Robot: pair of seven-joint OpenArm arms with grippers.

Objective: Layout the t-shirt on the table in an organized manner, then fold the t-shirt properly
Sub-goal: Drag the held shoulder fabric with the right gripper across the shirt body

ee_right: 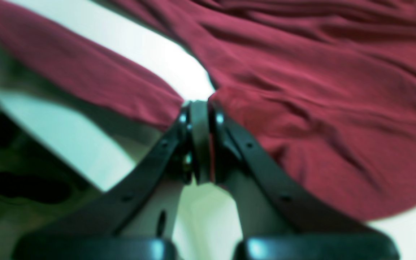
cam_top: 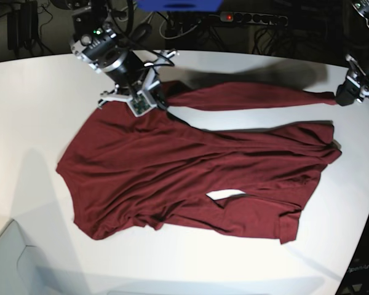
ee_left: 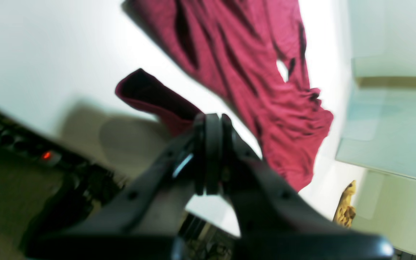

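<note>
T-shirt [cam_top: 190,178], dark red with long sleeves, lies spread but wrinkly over the middle of the white surface [cam_top: 31,104] in the base view, with one sleeve stretched in a line along the top of the frame. The right gripper [cam_top: 152,93], at the upper left of that frame, is pinched together on the cloth where that sleeve meets the body; the right wrist view shows red fabric caught between its closed tips. The left gripper [cam_top: 339,98], at the far right edge, is clamped on the cuff end of the sleeve, and in the left wrist view the cuff pokes out just past its tips. It looks like the laying-out part is going on, with the sleeve pulled straight between the two arms. To do it well, I think both arms should keep the sleeve gently tight, not tug hard, since the knit is soft and will stretch or slip. Then they should lower it flat, angled away from the body. The body has many folds and a small gap near the bottom, so it needs smoothing before any folding. The other sleeve is hard to make out.
</note>
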